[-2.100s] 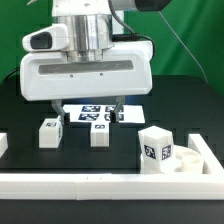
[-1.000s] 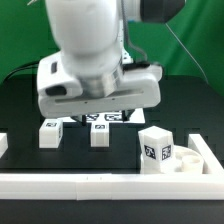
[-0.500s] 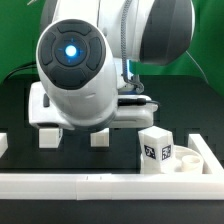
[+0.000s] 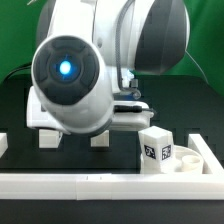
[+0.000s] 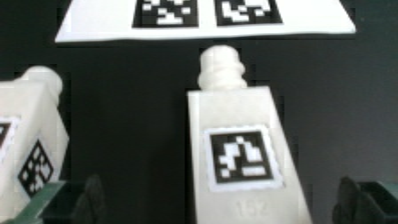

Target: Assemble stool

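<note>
Arm bowed low, fingers wide, straddling leg

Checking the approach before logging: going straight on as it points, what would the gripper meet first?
Probably the tagged stool leg centred between its open jaws, though depth is unclear.

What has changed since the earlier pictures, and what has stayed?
The arm swung and tipped toward the exterior camera, now hiding the marker board there. The pincer stayed open, holding nothing. The two loose legs, the seat ring and the upright leg beside it stayed put.
</note>
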`<state>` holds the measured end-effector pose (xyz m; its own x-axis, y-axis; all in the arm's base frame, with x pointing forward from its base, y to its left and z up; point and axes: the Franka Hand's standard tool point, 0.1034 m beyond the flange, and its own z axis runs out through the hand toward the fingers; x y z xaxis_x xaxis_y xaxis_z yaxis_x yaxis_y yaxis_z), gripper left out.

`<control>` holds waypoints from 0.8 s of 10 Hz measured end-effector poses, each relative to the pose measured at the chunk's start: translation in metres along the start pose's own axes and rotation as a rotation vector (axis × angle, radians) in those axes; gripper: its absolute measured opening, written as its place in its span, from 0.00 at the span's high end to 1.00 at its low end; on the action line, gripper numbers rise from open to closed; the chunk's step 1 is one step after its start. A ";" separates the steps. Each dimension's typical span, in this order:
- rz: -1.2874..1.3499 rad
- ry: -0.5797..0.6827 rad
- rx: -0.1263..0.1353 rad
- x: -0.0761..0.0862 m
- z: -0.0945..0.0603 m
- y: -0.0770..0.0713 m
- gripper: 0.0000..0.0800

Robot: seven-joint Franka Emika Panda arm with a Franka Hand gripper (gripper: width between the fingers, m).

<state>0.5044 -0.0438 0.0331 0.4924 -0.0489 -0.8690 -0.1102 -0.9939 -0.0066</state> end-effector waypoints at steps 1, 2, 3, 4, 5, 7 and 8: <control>0.011 0.003 -0.003 0.004 -0.001 0.000 0.19; 0.011 0.007 -0.003 0.005 -0.002 0.000 0.19; 0.012 0.007 -0.003 0.005 -0.002 0.001 0.19; 0.013 0.009 -0.003 0.005 -0.002 -0.001 0.19; 0.004 0.028 -0.010 0.008 -0.003 -0.009 0.19; -0.008 0.051 -0.018 0.016 0.001 -0.016 0.19; -0.007 0.048 -0.017 0.017 0.003 -0.016 0.19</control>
<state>0.5121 -0.0286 0.0167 0.5342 -0.0465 -0.8441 -0.0920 -0.9957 -0.0034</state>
